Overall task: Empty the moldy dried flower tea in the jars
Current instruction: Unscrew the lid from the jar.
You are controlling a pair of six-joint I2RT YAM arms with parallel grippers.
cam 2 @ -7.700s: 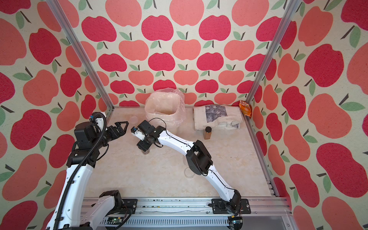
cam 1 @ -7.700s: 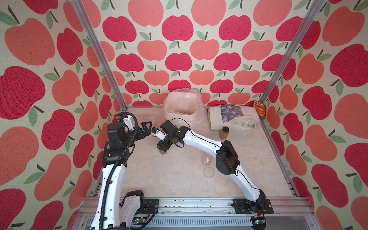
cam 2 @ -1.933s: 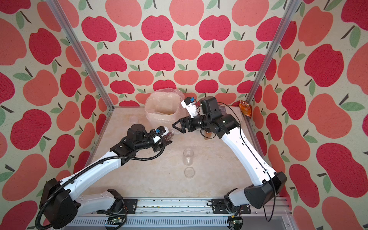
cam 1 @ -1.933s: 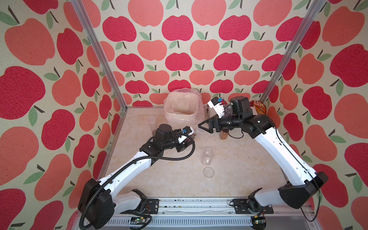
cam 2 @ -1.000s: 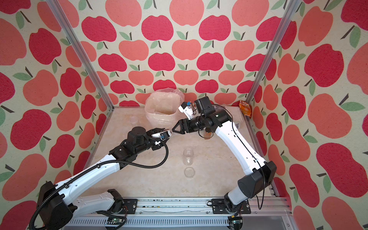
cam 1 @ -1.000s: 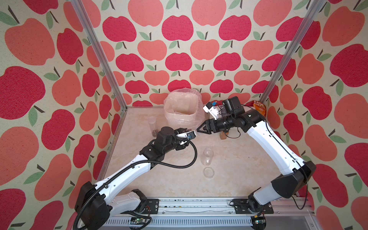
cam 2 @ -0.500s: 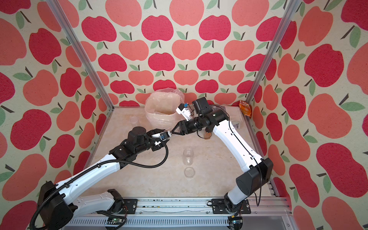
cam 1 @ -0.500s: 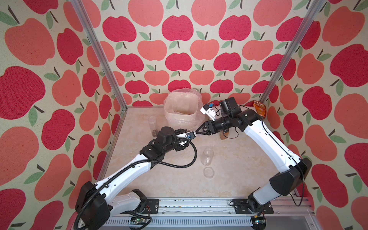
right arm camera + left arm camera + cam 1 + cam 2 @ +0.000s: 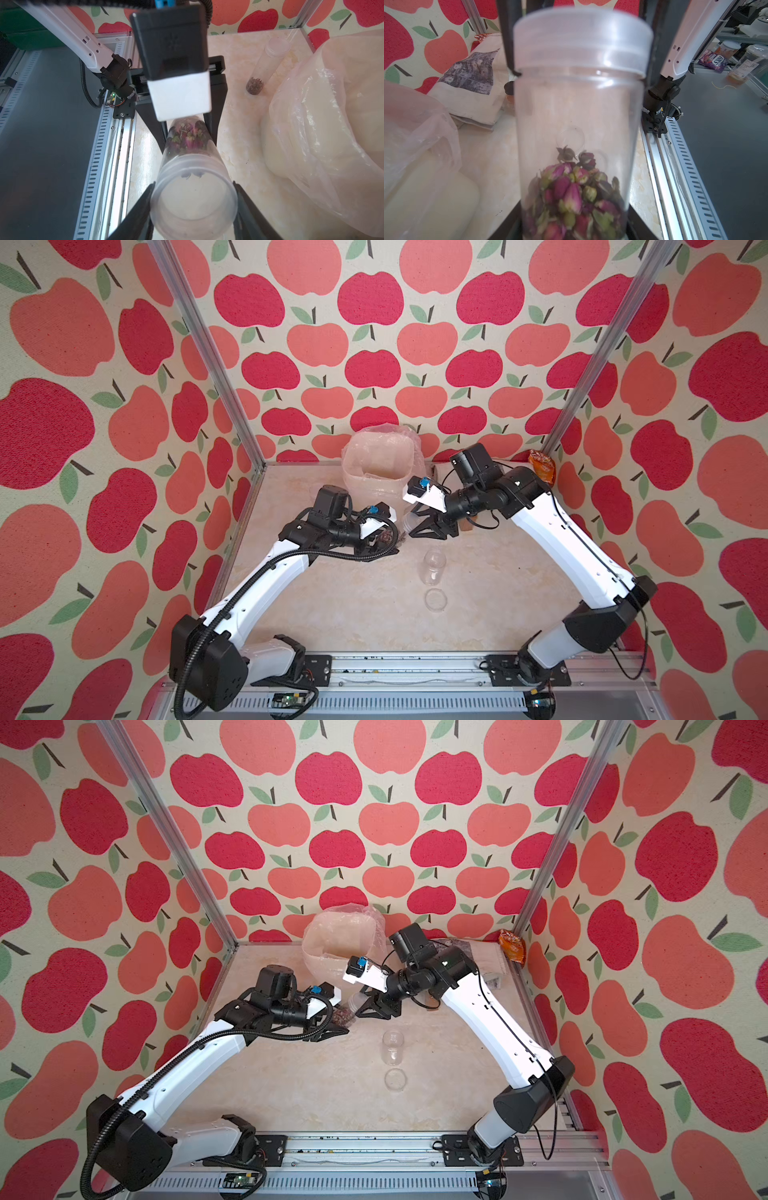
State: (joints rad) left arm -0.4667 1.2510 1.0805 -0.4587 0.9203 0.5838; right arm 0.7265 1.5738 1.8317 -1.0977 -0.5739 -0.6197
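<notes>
A clear jar (image 9: 577,108) is held in the air between both grippers, in front of the bin. My left gripper (image 9: 384,542) (image 9: 575,228) is shut on its bottom end, where the dried flower tea (image 9: 571,197) (image 9: 187,137) lies as pink and dark buds. My right gripper (image 9: 415,527) (image 9: 193,209) is shut on the jar's frosted lid (image 9: 193,199) (image 9: 581,41), one finger on each side. A second lidded jar (image 9: 262,66) with dark tea at its bottom stands by the bin. An open, empty jar (image 9: 434,568) (image 9: 393,1048) stands mid-table with its lid (image 9: 435,599) lying flat in front of it.
A white bin with a plastic liner (image 9: 380,464) (image 9: 332,124) stands at the back, just behind the held jar. A printed cloth bag (image 9: 471,83) and an amber jar with a black cap (image 9: 508,93) sit at the back right. An orange packet (image 9: 542,466) lies in the corner.
My right gripper has come in to the jar's lid and shut on it. The left gripper, open before, has moved over and shut on the jar's bottom end.
</notes>
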